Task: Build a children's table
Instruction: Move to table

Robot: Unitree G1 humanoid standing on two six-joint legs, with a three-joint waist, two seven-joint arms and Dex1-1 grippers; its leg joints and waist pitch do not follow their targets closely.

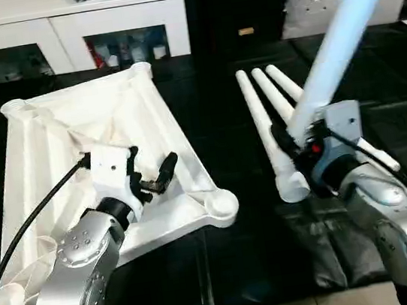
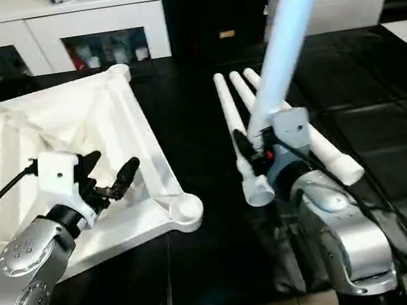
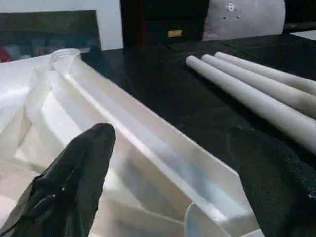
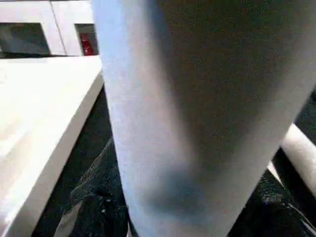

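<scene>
Table top [image 1: 98,160] lies upside down on the black surface [image 1: 235,269], ribbed underside up, on your left. Nearest you, its near-right corner socket [image 1: 222,204] faces upward and stands empty. Your left gripper [image 1: 154,176] hovers over that edge, fingers spread wide, nothing between them. Your right gripper [image 1: 302,142] is clamped low on one leg [image 1: 345,26], whose long axis rises steeply up and away to the right. The socket sits to the left of that leg's lower end, so the right arm is the nearer carrier; my reading is the leg must swing upright and shift left. Farther back, three spare legs [image 1: 262,114] lie side by side, pointing away, right of the top and beneath the held leg.
</scene>
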